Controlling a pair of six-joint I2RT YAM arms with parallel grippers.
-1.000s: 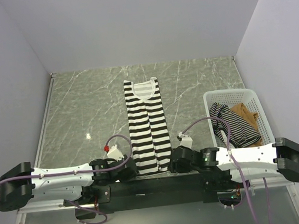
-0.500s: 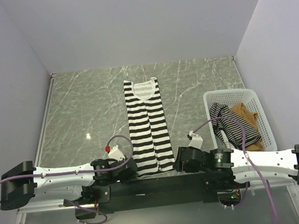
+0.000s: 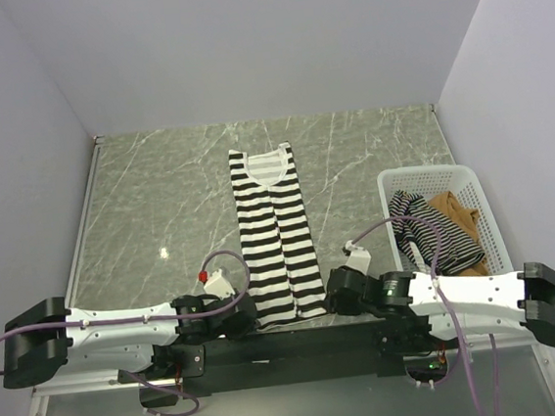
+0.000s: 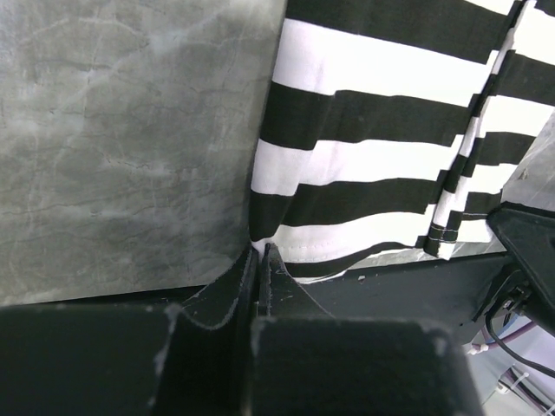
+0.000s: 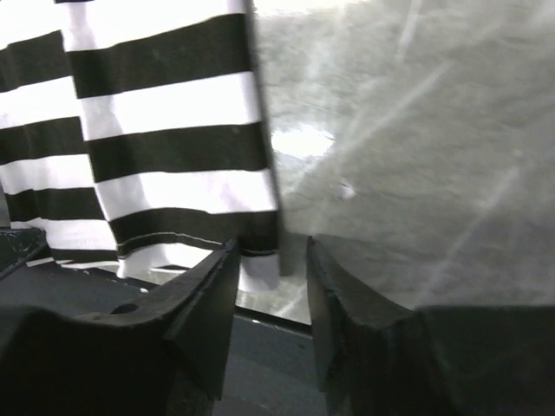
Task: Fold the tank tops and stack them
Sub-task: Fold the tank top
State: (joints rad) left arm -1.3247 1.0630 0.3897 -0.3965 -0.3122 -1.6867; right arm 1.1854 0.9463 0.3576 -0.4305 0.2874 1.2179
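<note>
The wide-striped tank top (image 3: pixel 276 233) lies lengthwise down the middle of the bench (image 3: pixel 160 209), hem at the near edge, bare marble open on both sides. The left gripper (image 4: pixel 258 260) is pinched tight on the hem's left corner; the right gripper (image 5: pixel 270 251) stands partly open astride the right corner — not clamped. In the basket (image 3: pixel 423 171) at the right edge, the thin-striped top (image 3: pixel 436 237) and tan top (image 3: pixel 458 212) lie bunched, half hidden.

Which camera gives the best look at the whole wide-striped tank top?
Top external: the wide-striped tank top lies in full there, a long narrow strip, neckline far. Left wrist shows only its near end, the left corner pinched in the shut left tool. Right wrist shows only part of the near end, the right corner at the open right tool.
</note>
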